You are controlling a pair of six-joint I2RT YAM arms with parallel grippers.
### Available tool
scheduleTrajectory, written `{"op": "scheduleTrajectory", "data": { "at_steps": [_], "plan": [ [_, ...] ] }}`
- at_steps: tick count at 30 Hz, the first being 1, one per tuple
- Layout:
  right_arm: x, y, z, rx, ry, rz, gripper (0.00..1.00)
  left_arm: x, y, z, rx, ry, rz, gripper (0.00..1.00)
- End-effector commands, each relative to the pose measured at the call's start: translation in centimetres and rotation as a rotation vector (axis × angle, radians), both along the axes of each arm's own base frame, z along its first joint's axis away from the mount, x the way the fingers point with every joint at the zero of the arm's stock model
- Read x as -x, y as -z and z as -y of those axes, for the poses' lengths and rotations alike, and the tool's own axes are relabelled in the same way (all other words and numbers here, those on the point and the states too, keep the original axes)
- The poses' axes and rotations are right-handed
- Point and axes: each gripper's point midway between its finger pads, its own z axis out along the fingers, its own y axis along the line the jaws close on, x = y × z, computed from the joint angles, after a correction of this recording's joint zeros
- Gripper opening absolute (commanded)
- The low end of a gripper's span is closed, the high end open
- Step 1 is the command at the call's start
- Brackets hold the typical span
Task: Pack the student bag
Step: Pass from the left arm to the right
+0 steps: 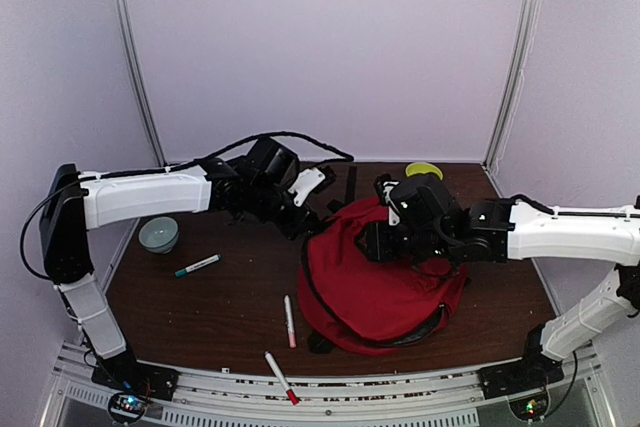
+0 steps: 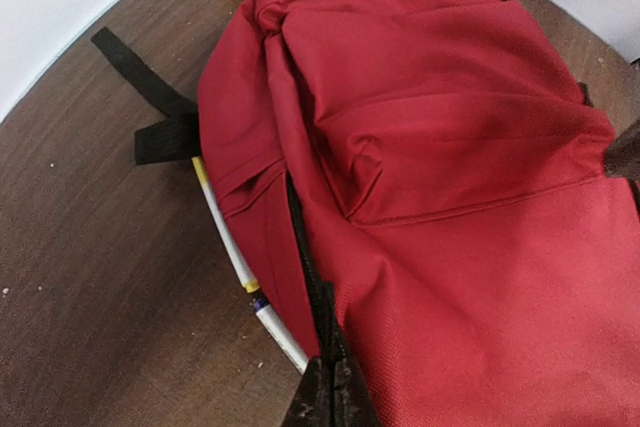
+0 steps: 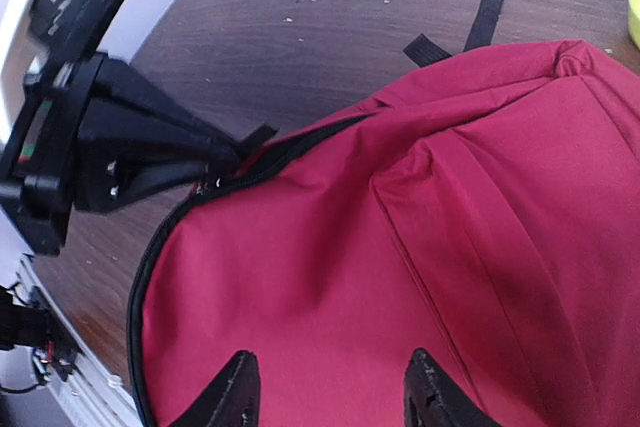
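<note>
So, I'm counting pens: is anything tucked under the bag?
A white pen with yellow bands pokes out along the bag's edge, partly covered by red fabric. Whether it lies under or inside the bag is unclear; anything else there is hidden.

— How's the light?
— Even and soft from above in the overhead view. The arms [image 1: 150,195] drop only faint shadows on the table [image 1: 230,297], and the pale walls [image 1: 330,47] take a lilac cast (no glare anywhere).
— Sharpness?
— Overhead, slightly soft. The left wrist view has the bag [image 2: 450,147] crisp, with its weave visible, though the table's edge bows. In the right wrist view the left gripper is blurred, and the walls along the top edge wash out to white.
</note>
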Motion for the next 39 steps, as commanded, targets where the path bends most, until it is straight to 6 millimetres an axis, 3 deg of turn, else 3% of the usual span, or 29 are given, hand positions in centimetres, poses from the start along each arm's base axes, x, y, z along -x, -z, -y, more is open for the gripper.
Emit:
{"op": "scheduleTrajectory", "data": {
  "at_steps": [1, 4, 9, 15, 21, 29, 34, 37, 39],
  "plan": [
    [0.0, -2.6, -3.8, -0.25, -0.138, -0.027, 0.49, 1.4, -5.1, 1.4, 0.254, 0.105, 0.018, 0.0],
    [0.9, -5.1, -6.0, -0.384, -0.275, 0.02, 0.48, 2.3, -5.2, 1.7, 0.285, 0.158, 0.006, 0.0],
    [-0.3, -5.4, -7.6, -0.438, -0.326, 0.019, 0.48, 3.1, -5.8, 2.4, 0.344, 0.216, -0.01, 0.0],
    [-2.6, -3.4, -6.5, -0.401, -0.337, 0.026, 0.49, 2.9, -6.4, 2.1, 0.375, 0.223, -0.019, 0.0],
    [-2.3, -3.5, -5.5, -0.474, -0.422, 0.042, 0.51, 3.2, -6.6, 2.0, 0.405, 0.235, -0.035, 0.0],
    [-2.3, -3.2, -7.5, -0.531, -0.513, 0.015, 0.47, 4.3, -6.8, 2.3, 0.444, 0.29, -0.062, 0.0],
    [-2.1, -3.7, -8.3, -0.605, -0.558, 0.004, 0.37, 4.7, -7.2, 2.3, 0.467, 0.322, -0.076, 0.0],
    [-2.7, -3.4, -7.9, -0.608, -0.533, 0.003, 0.39, 4.9, -7.4, 2.2, 0.476, 0.333, -0.077, 0.0],
    [-3.1, -3.3, -7.2, -0.629, -0.507, 0.004, 0.45, 5.0, -7.4, 2.0, 0.48, 0.34, -0.076, 0.0]
  ]
}}
